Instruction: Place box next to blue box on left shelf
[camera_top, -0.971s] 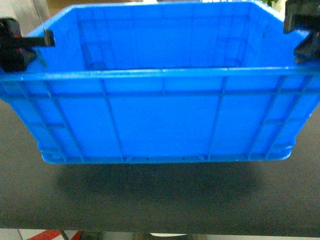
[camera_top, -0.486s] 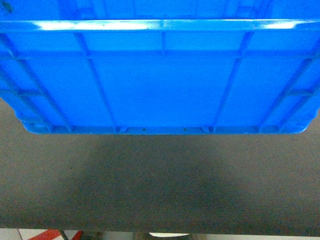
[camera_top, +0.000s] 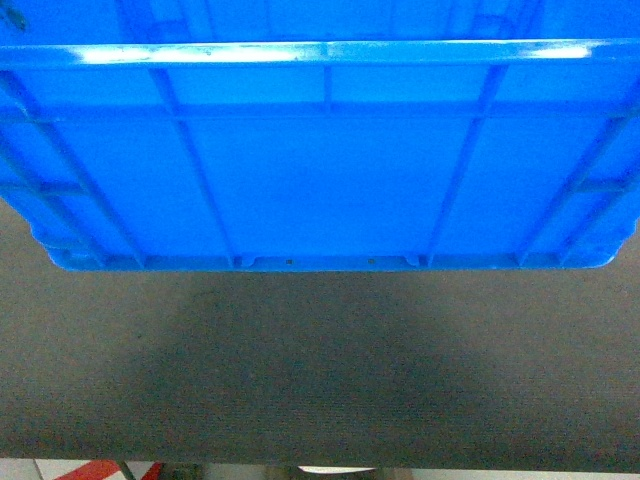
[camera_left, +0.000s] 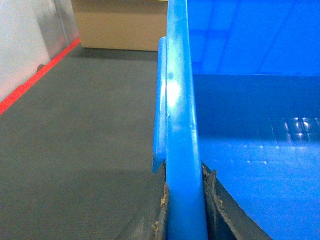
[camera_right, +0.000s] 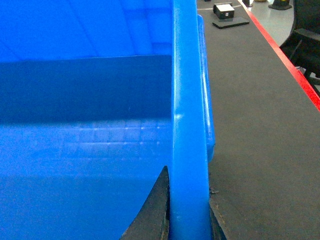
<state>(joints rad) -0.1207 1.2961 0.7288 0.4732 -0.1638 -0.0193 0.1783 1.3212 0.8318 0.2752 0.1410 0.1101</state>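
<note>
The box (camera_top: 320, 160), a bright-blue ribbed crate, fills the upper head view, its base hanging above its shadow on the dark table. Neither gripper shows in the head view. In the left wrist view my left gripper (camera_left: 186, 210) is shut on the box's left rim (camera_left: 179, 125), one finger (camera_left: 161, 212) outside the wall and one inside. In the right wrist view my right gripper (camera_right: 189, 212) is shut on the right rim (camera_right: 187, 115) in the same way, with the box's floor (camera_right: 85, 150) beside it. The left shelf and the other blue box are out of view.
A dark grey mat (camera_top: 320, 370) covers the table under the crate. A red stripe (camera_left: 40, 75) edges it on the left, with a brown cardboard wall (camera_left: 120, 25) behind. On the right lie small black items (camera_right: 225, 12) and a red edge (camera_right: 292, 67).
Since one second ago the crate has risen and come nearer the head camera, and both grippers have left that view. Over the last half second it has barely moved.
</note>
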